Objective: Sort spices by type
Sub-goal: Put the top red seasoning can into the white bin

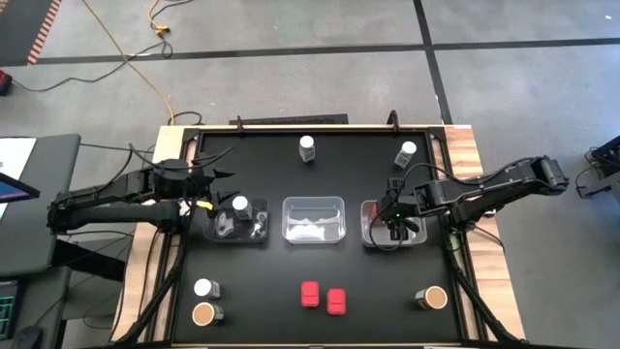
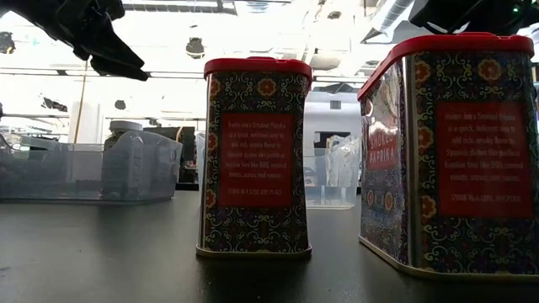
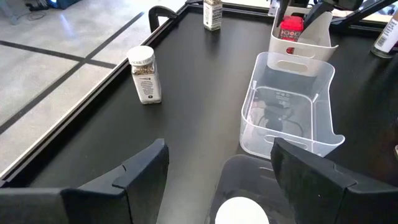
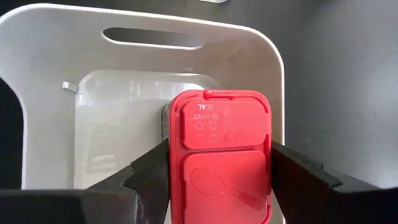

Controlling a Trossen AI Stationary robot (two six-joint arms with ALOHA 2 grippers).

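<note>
Red plastic fills the right wrist view: the right pincer [image 4: 217,171] is clamped on a red-capped tin [image 4: 221,155], one dark finger against each long side of its lid, above the white-walled right tray [image 4: 270,68]. From above, the right arm reaches in from the bench's right edge, its pincer [image 1: 395,221] hanging over that tray [image 1: 368,228], but the tin itself is partly hidden under the wrist there.

The left arm stretches in from the left edge, and its pincer [image 1: 208,206] stands open over the near end of the left tray [image 1: 225,233], which holds a white-capped jar [image 1: 240,205]. The left wrist view shows what the overhead cannot: the two fingers [image 3: 146,165] spread wide apart, with the jar's white cap [image 3: 241,211] just below and between them, and the clear middle tray [image 3: 289,118] beyond.

Other spices stand loose on the black bench [image 1: 262,291]. Two white-capped jars sit near the far edge, one [image 1: 307,147] toward the middle and one [image 1: 406,152] toward the right. Two red tins [image 1: 323,297] stand side by side near the front edge; the low view alone shows their patterned sides and red labels [image 2: 257,160]. Near the front left corner are a white-capped jar [image 1: 204,288] and a tan-topped jar [image 1: 203,313], just beside each other. Another tan-topped jar [image 1: 434,298] stands near the front right corner.
</note>
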